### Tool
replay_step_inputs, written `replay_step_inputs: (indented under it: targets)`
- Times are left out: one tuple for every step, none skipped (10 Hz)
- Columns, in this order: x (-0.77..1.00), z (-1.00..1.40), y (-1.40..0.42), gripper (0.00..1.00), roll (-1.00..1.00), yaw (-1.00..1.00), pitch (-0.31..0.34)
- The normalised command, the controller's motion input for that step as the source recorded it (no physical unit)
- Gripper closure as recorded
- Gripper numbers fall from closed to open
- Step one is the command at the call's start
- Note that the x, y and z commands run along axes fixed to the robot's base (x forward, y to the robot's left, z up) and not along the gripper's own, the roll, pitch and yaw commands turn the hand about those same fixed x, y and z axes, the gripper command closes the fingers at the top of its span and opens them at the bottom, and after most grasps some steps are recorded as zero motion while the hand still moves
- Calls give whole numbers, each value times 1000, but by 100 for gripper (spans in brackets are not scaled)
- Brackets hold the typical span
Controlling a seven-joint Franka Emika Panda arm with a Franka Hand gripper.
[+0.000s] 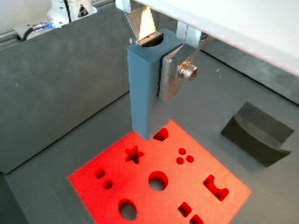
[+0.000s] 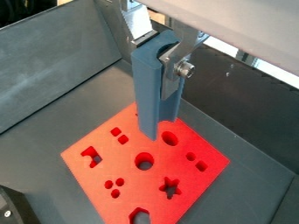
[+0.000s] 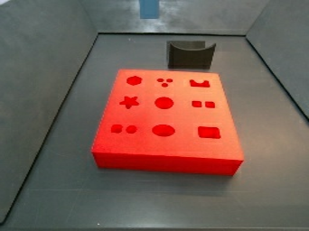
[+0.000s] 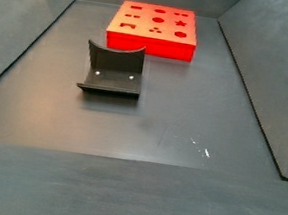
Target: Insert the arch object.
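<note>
My gripper (image 1: 153, 74) is shut on the arch object (image 1: 145, 87), a long blue-grey block with a semicircular notch in its upper end, not dark grey. It hangs upright, high above the red board (image 1: 117, 172). Both wrist views show this; the gripper (image 2: 159, 79) holds the block (image 2: 152, 96) over the board (image 2: 126, 149) near its edge. In a side view only the block's lower tip (image 3: 150, 9) shows, in front of the far wall, and the board (image 3: 145, 117) lies mid-floor. The board's arch-shaped hole (image 3: 200, 83) is empty.
The dark fixture (image 3: 190, 54) stands just behind the board; it also shows in a side view (image 4: 112, 70) and in a wrist view (image 1: 257, 131). Grey walls (image 3: 72, 72) ring the floor. The board (image 4: 152, 44) has several other shaped holes.
</note>
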Motion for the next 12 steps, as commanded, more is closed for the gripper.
replay_step_inputs:
  targets:
    - [189, -83, 160, 100, -20, 0, 0]
    - [626, -166, 400, 100, 0, 57, 4]
    - [709, -160, 534, 100, 116, 154, 0]
    - [454, -220, 300, 100, 187, 423, 0]
    - [546, -220, 243, 100, 199, 429, 0]
    - [746, -171, 226, 100, 219, 329, 20]
    - [800, -143, 229, 100, 221, 257, 0]
    - [757, -209, 163, 100, 263, 211, 0]
    - [689, -420, 9, 100, 134, -163, 24]
    - [374, -357, 0, 100, 0, -760, 0]
    - [131, -343, 20, 100, -29, -989, 0]
    - [120, -349, 23, 100, -26, -991, 0]
